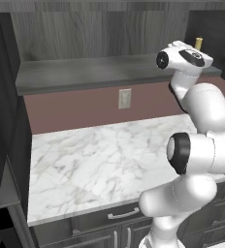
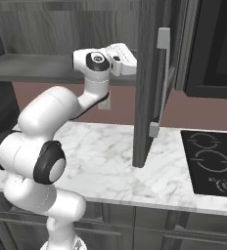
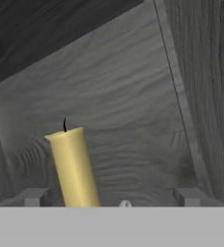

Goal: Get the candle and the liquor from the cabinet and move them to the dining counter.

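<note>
left base view: the arm reaches up to the cabinet shelf, where the candle peeks behind the wrist. right base view: the hand sits inside the cabinet beside its open door. hand view: the gripper is spread wide, the candle standing between its tips against the cabinet's side wall.

wall: maroon backsplash, outlet | counter: white marble | right: black cooktop
</note>
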